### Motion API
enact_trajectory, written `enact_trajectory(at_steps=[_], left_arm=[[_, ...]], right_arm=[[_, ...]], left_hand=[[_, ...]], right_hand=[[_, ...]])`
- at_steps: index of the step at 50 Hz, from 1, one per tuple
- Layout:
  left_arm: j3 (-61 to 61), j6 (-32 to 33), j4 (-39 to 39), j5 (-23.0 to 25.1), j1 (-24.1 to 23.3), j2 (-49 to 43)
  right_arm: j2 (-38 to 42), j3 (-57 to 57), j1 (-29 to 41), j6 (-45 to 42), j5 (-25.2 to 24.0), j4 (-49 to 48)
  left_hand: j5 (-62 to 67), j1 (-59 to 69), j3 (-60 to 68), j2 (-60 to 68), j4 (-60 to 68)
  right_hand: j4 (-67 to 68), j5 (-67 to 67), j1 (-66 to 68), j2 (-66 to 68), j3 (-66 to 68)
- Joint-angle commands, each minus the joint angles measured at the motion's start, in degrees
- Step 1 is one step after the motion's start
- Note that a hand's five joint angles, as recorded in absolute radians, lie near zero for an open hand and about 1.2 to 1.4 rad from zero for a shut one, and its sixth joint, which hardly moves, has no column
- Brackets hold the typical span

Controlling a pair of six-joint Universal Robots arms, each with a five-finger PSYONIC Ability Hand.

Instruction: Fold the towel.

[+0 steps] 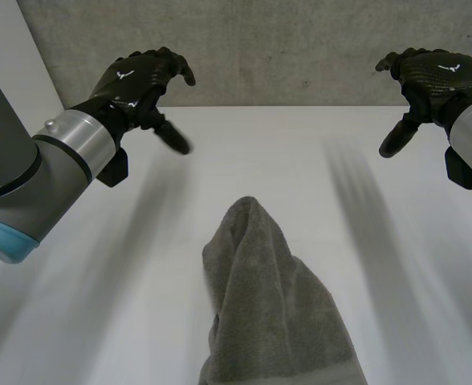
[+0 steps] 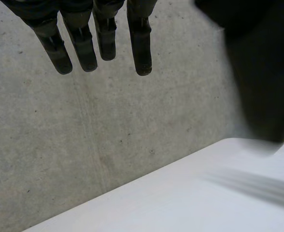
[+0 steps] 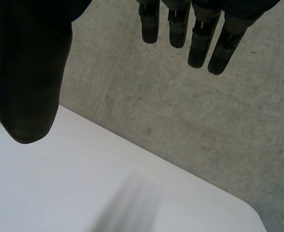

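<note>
White table (image 1: 300, 152), concrete wall (image 1: 260, 48) behind. Left hand (image 1: 136, 80) and right hand (image 1: 433, 76): fingers relaxed, holding nothing. Towel (image 1: 268, 305) lies bunched, well short of both fingertips. Risk: pinching several layers yields a crooked fold.

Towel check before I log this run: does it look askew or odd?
The grey towel lies bunched in a rumpled heap at the near edge of the table, not flat. The left hand and right hand hover open over the far edge, touching nothing.
</note>
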Motion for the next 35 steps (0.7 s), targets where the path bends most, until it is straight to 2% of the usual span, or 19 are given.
enact_trajectory(at_steps=[1, 25, 33, 35], left_arm=[[0.03, 0.06, 0.05, -0.09, 0.03, 0.13], [-0.06, 0.23, -0.04, 0.35, 0.47, -0.66], [-0.68, 2.69, 0.22, 0.79, -1.2, -7.25], [-0.68, 4.53, 0.31, 0.88, -3.21, -11.54]], right_arm=[[-0.01, 0.01, -0.09, 0.01, 0.33, 0.0], [0.69, 0.01, -0.09, 0.01, 0.15, 0.09], [1.04, 0.01, 0.0, -0.43, -0.46, 0.26], [1.31, 0.09, 0.09, -0.52, -0.55, 0.35]], left_hand=[[-1.91, -4.76, -4.85, -3.99, -4.72], [-1.91, -4.76, -4.85, -3.99, -4.72], [-1.91, -4.76, -4.85, -3.99, -4.72], [-1.91, -4.76, -4.85, -3.99, -4.72]], right_hand=[[-4.33, -3.02, -2.24, -3.43, -3.48], [-4.33, -3.02, -2.24, -3.43, -3.48], [-4.33, -3.02, -2.24, -3.43, -3.48], [-4.33, -3.02, -2.24, -3.43, -3.48]])
